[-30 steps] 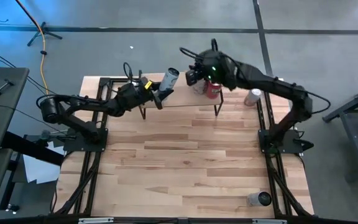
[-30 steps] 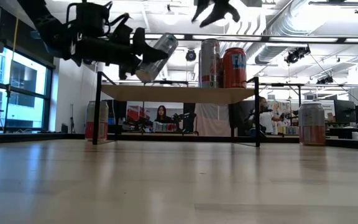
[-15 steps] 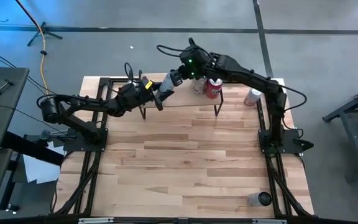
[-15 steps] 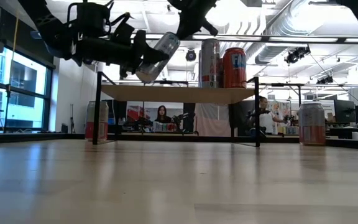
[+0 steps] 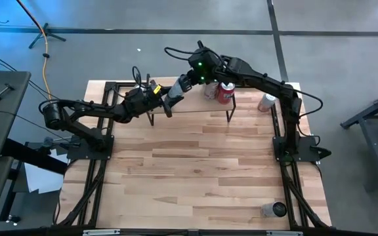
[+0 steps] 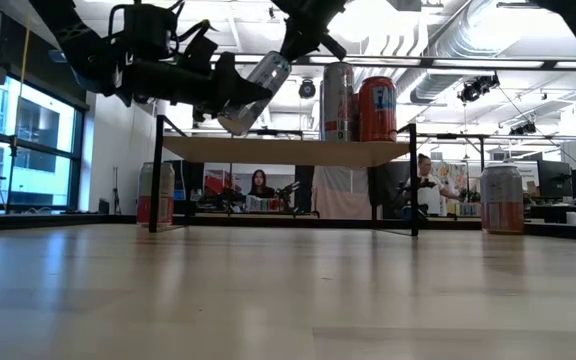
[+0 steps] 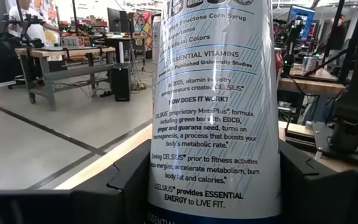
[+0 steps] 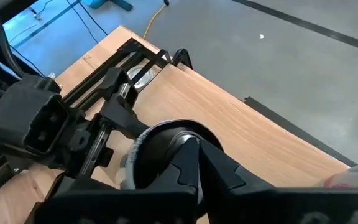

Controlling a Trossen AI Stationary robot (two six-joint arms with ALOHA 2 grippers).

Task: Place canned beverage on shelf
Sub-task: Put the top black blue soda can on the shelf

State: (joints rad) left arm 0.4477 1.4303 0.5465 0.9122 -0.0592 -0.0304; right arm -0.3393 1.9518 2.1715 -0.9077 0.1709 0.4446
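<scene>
1. Can (image 5: 178,85), silver, tilted, off the table (image 5: 195,164) and above the left end of the shelf (image 6: 288,150); not resting on the plank.
2. Pinched at its lower part by the left gripper (image 5: 170,99), one dark finger pressed to each side of the can, as seen in the left wrist view, where the printed label filled the middle.
3. Met at its upper end by the right gripper (image 5: 188,80), reaching in from the shelf's far right side; its jaws shut there, and the right wrist view looked down on the can's round top end right at that gripper.
4. Seen only in the low view: clear air between the can's lower end and the light wood plank, and the plank raised on thin black legs.
5. Stood upright on the shelf's right half: a silver can (image 6: 337,100) and a red can (image 6: 377,108), just beside each other.
6. Stood on the table past the shelf's right end, a further can (image 5: 266,101); another can (image 5: 273,209) at the near right corner, well apart.
7. Shown in the low and right wrist views: one more can (image 6: 155,193) upright on the table by the shelf's left leg, and in the low view alone a seated person (image 6: 261,185) in the room beyond.
</scene>
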